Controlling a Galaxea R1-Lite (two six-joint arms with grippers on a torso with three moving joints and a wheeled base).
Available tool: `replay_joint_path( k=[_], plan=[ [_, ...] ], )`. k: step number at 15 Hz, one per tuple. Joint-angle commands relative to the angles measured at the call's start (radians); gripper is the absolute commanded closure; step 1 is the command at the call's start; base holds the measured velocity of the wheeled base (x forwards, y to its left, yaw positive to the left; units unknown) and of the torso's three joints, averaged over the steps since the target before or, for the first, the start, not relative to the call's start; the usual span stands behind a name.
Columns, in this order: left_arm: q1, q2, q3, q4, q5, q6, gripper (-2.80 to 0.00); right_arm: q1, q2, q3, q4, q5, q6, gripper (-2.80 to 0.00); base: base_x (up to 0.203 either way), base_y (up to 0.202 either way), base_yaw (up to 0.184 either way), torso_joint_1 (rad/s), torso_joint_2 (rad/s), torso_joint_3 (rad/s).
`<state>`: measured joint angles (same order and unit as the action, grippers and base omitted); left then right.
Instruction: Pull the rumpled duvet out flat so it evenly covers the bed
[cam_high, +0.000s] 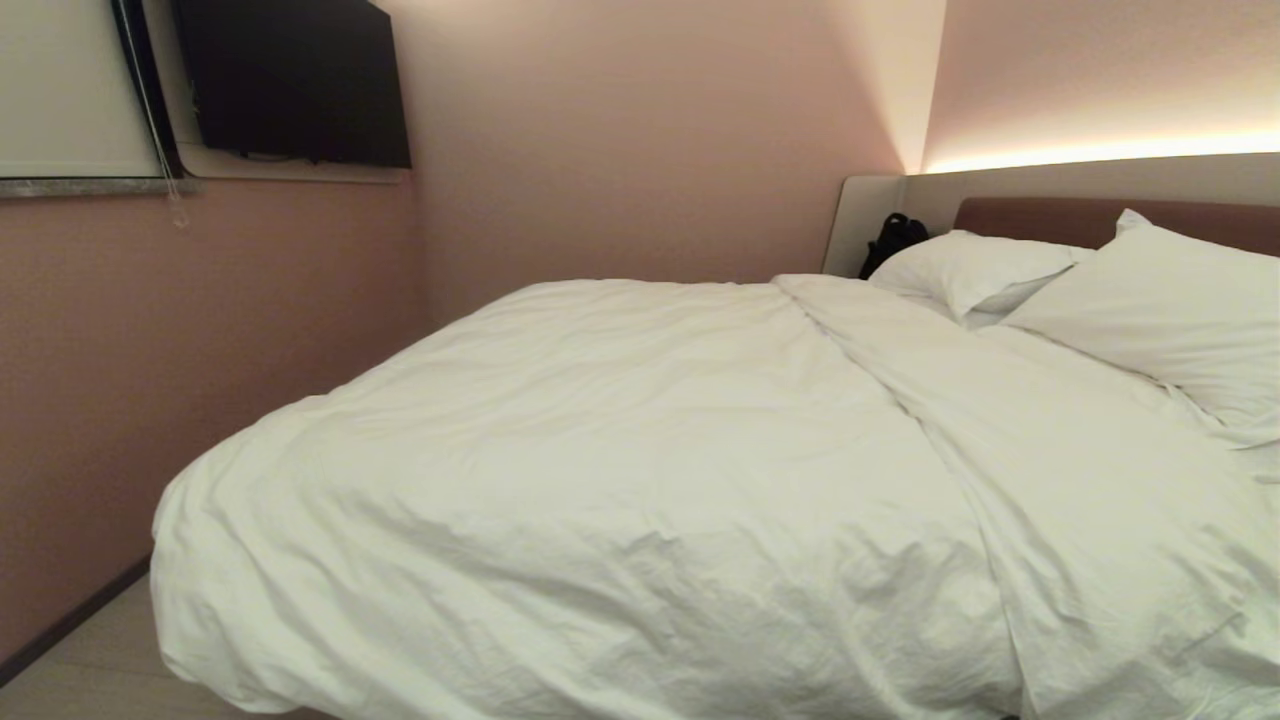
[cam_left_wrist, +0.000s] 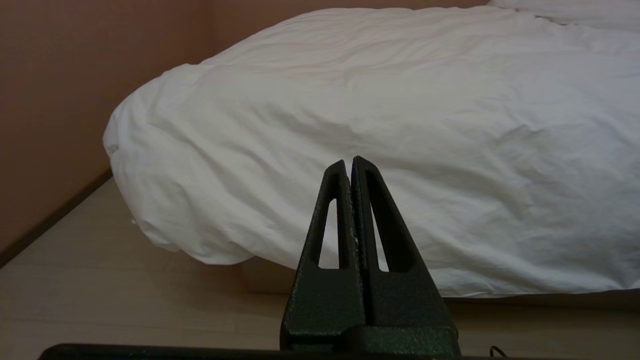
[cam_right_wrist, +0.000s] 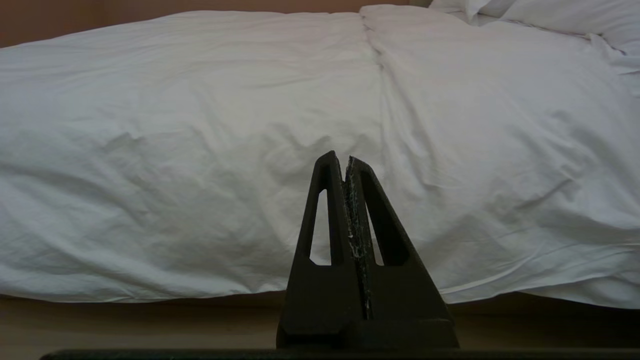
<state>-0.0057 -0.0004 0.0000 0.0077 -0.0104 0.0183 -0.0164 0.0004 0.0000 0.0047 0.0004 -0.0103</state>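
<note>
Left gripper (cam_left_wrist: 349, 161): black, tapered fingers pressed tip to tip, nothing between them. It sits low, short of the bed's near edge, pointing at the hanging side of the duvet, not touching it. Right gripper (cam_right_wrist: 341, 157): same black tapered build, fingers pinched together, empty, also level with the bed side and clear of the cloth. Neither arm shows in the head view.

Pale wood floor (cam_left_wrist: 100, 280) runs under both grippers up to the bed.

Large puffy white duvet with wrinkled cotton cover (cam_high: 620, 450) fills the head view from 6 o'clock through centre. It is bunched toward 9 o'clock, bulging over the bed's corner there and hanging off the near side. A long ridge or fold line crosses it from about 12 toward 5 o'clock; the cloth right of the fold lies flatter.

Big low bed: little shows beyond the mauve-brown padded headboard (cam_high: 1040, 215) at 2 o'clock, in a pale grey surround.

Two rectangular white pillows (cam_high: 1160, 310) lean at the headboard, 2 to 3 o'clock. A small black object (cam_high: 893, 238) sits beside them at 1 o'clock; cannot tell what.

Pink wall (cam_high: 620, 140) behind. Dark flat screen (cam_high: 295, 80) mounted at 11 o'clock.
</note>
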Motion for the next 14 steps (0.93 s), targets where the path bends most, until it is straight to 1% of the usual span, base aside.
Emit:
replay_joint_path(
  k=[1,14],
  plan=[
    [0.0,0.0,0.0,0.0,0.0,0.0,0.0,0.0,0.0,0.0,0.0,0.0,0.0,0.0,0.0,0.195,-0.002,0.005,0.01,0.006],
    [0.0,0.0,0.0,0.0,0.001,0.0,0.0,0.0,0.0,0.0,0.0,0.0,0.0,0.0,0.0,0.196,-0.001,0.003,0.0,0.001]
  ],
)
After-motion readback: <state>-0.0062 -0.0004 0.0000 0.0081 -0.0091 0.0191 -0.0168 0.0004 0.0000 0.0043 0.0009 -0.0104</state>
